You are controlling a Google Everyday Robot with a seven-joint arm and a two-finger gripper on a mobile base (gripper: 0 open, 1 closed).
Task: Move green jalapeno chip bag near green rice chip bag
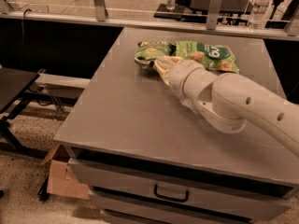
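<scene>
The green jalapeno chip bag (148, 53) is small and wrinkly and lies at the far middle of the grey table (126, 120). Its right end touches the left end of the green rice chip bag (211, 55), a larger flat bag with a white round logo. My gripper (160, 67) comes in from the right on a thick white arm (233, 101). Its tan fingers are closed on the near right edge of the jalapeno bag, low over the tabletop.
A glass rail with posts runs behind the table, with water bottles (260, 3) beyond it. A black side table (14, 85) stands to the left. A cardboard box (58, 177) lies on the floor at the front left. Drawers (170, 192) sit under the tabletop.
</scene>
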